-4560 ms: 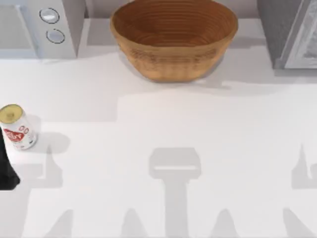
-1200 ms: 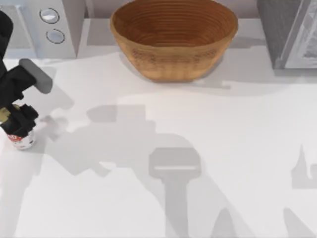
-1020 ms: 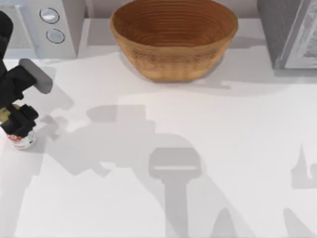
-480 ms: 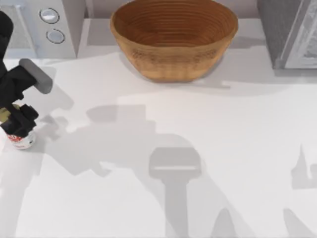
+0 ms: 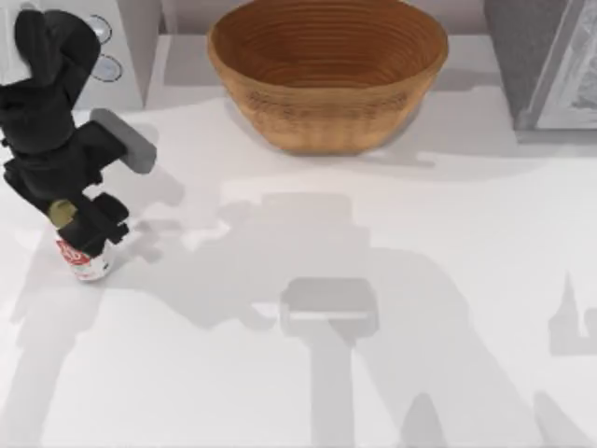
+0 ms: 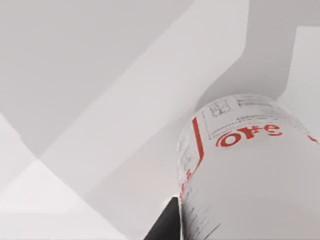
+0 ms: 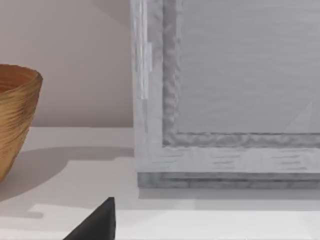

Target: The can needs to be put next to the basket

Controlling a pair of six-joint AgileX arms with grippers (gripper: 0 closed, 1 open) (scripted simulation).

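Note:
The can (image 5: 87, 261), a small white tin with a red label, is near the table's left edge, well left of and in front of the basket. My left gripper (image 5: 90, 233) comes down on it from above and is shut on its upper part, partly hiding the top. In the left wrist view the can (image 6: 245, 170) looms close, with a dark finger (image 6: 165, 227) beside it. The basket (image 5: 326, 75), a large orange-brown wicker bowl, stands at the back centre, and its rim (image 7: 15, 110) also appears in the right wrist view. My right arm is parked at the right.
A white appliance with round knobs (image 5: 107, 67) stands at the back left, just behind my left arm. A grey appliance (image 5: 550, 65) fills the back right corner and shows close in the right wrist view (image 7: 225, 100). White tabletop (image 5: 373, 233) stretches between the can and the basket.
My left arm has swung to the right with the can in its grip. The can now sits roughly 50 pixels further right than half a second ago.

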